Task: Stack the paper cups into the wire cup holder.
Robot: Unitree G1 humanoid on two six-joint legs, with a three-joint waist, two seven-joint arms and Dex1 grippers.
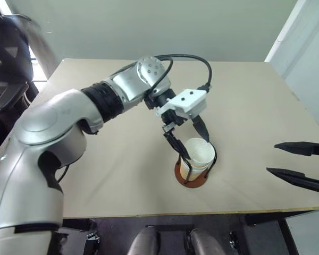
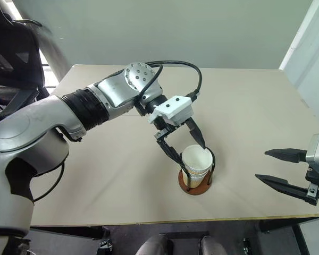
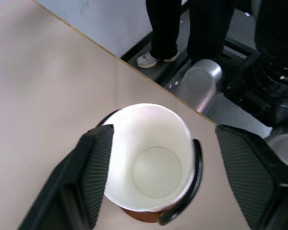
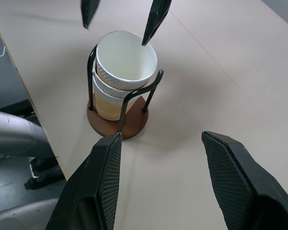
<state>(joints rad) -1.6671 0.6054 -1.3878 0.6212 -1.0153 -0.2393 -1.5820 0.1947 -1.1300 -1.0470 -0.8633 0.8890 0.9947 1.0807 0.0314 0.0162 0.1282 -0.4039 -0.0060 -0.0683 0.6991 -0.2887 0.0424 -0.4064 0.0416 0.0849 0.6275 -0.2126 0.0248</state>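
Note:
The paper cups (image 4: 122,72) sit nested in one stack inside the wire cup holder (image 4: 129,125), whose reddish-brown base rests near the table's front edge. The top cup's white inside faces up (image 3: 151,158). My left gripper (image 1: 195,147) hangs open just above the stack, its black fingers straddling the top rim. One finger (image 3: 93,167) lies against the cup's side and the other stands apart from it. My right gripper (image 2: 261,164) is open and empty off to the right, pointing toward the holder.
The tan table (image 1: 95,159) spreads wide behind and to both sides of the holder. Its front edge (image 2: 149,220) runs close by the base. A black chair (image 1: 5,58) stands at the far left. A person's legs (image 3: 156,57) are beyond the table edge.

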